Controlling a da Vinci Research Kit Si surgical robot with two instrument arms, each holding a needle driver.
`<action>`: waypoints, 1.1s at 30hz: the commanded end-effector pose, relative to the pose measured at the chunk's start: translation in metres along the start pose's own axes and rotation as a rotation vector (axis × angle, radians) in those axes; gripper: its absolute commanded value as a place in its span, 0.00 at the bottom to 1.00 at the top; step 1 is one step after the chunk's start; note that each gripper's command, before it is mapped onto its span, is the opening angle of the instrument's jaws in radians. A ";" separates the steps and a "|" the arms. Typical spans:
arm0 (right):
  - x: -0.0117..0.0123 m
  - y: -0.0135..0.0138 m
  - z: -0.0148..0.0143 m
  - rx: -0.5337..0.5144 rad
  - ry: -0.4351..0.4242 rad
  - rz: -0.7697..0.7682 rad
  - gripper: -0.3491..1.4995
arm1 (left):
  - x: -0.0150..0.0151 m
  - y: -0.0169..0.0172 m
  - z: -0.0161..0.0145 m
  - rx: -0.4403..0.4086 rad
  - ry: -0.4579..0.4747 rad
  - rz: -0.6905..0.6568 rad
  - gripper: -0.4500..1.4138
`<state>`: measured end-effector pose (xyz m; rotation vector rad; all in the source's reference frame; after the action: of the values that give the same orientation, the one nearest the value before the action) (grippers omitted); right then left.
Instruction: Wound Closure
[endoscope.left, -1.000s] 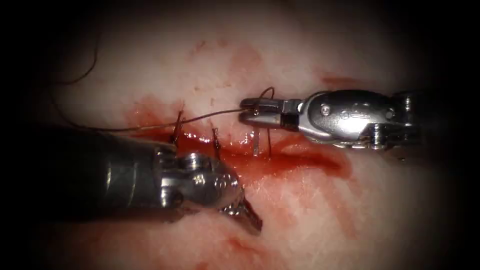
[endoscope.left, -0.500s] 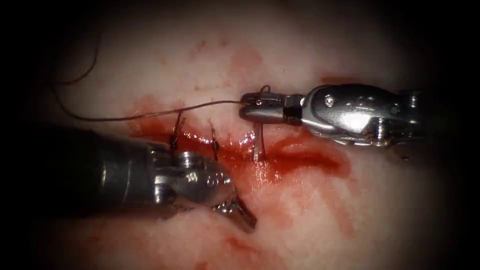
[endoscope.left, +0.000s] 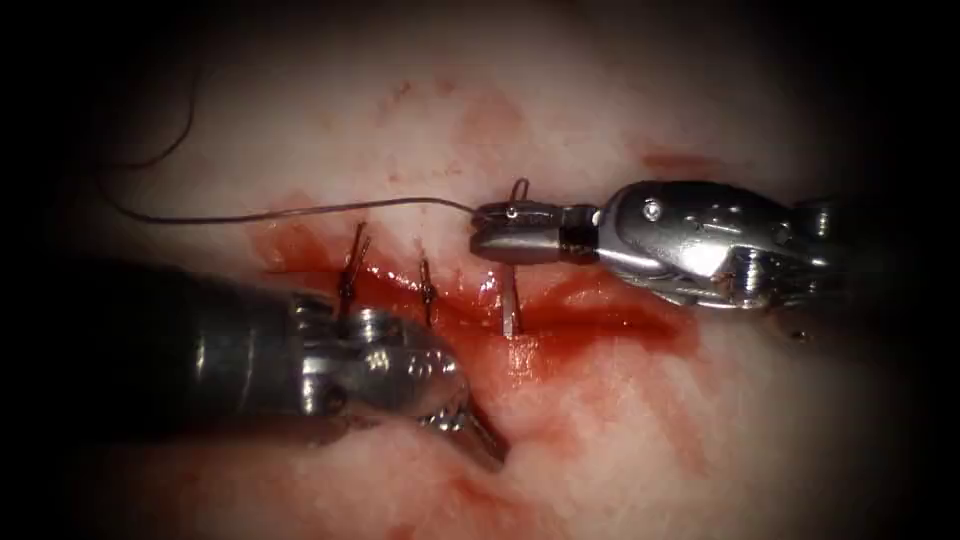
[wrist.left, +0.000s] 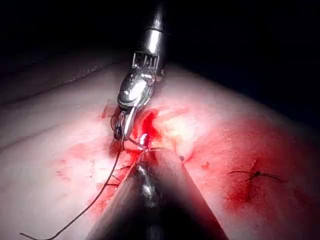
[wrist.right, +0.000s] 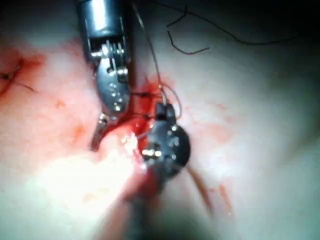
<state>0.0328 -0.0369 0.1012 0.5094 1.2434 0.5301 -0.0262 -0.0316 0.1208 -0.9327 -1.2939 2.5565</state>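
Note:
My right tool (endoscope.left: 492, 229) comes in from the right, jaws shut on the needle (endoscope.left: 510, 300). A short curved end stands above the jaws. A pale straight length runs down from them into the cut (endoscope.left: 600, 312), in the red fluid. Thread (endoscope.left: 300, 212) leaves the jaws and trails left over the tissue (endoscope.left: 600, 430). My left tool (endoscope.left: 478, 438) lies on the near edge of the cut at its left part, jaws shut with nothing seen in them, tip on the tissue. The left wrist view looks at the right tool (wrist.left: 121, 131) and thread (wrist.left: 90, 205).
Two tied stitches (endoscope.left: 352, 262) (endoscope.left: 427, 290) cross the cut left of the needle. Loose thread (endoscope.left: 175, 135) curls at the far left. An older stitch (wrist.left: 257, 175) sits apart on the tissue. In the right wrist view the left tool (wrist.right: 100, 134) is beside the cut.
The right tool shifted slightly left with the needle, and the curved end above its jaws grew shorter. The thread swung away from the cut. The left tool drew back a little to the left.

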 end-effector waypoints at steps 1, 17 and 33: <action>-0.0001 -0.0001 0.0008 0.011 -0.002 0.024 0.00 | 0.0000 -0.0003 0.0007 -0.001 -0.001 0.001 0.17; -0.0013 -0.0011 0.0014 0.102 -0.045 0.181 0.00 | -0.0005 -0.0004 0.0006 -0.003 -0.007 0.008 0.16; -0.0022 -0.0026 0.0013 0.147 -0.145 0.390 0.00 | -0.0006 -0.0004 0.0007 -0.005 -0.009 0.012 0.15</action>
<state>0.0329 -0.0403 0.1011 0.9121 1.0473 0.7253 -0.0256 -0.0317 0.1211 -0.9336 -1.3006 2.5702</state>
